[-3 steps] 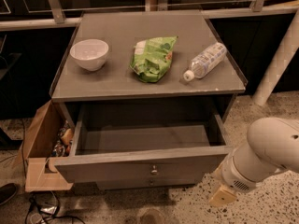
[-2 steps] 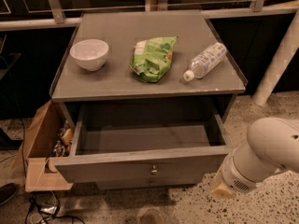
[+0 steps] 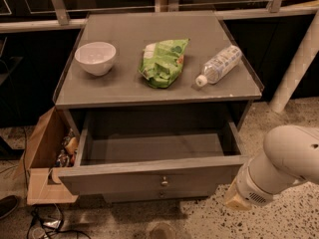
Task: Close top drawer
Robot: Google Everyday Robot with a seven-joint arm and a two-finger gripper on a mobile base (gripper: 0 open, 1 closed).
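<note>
The gripper (image 3: 233, 199) sits low at the lower right, a pale yellowish tip at the end of the thick white arm (image 3: 286, 161), just beside the right front corner of the top drawer (image 3: 119, 177) and above the speckled floor (image 3: 284, 222). It is seen end-on and partly hidden by the wrist, so I cannot tell whether it is apart or together, and whether it touches the drawer front cannot be told either. The top drawer is pulled well out of the grey cabinet (image 3: 149, 86), its front board facing the camera, its grey bottom panel in view and its side walls running back under the cabinet top. A small round knob (image 3: 164, 181) sits at the centre of the front; just below it a second knob (image 3: 160, 194) marks the lower drawer, which lies set back beneath. On the cabinet top stand three things in a row: a white bowl (image 3: 95, 58) upright at the left, a crumpled green bag (image 3: 163, 62) in the middle, and a clear bottle (image 3: 219, 64) lying on its side at the right, its white cap pointing toward the front edge. Left of the cabinet, touching its side, an open cardboard box (image 3: 40, 151) holds mixed clutter. Dark cables (image 3: 45, 225) lie on the floor below the box. A white post (image 3: 298, 61) leans at the far right, well apart from the bottle.
</note>
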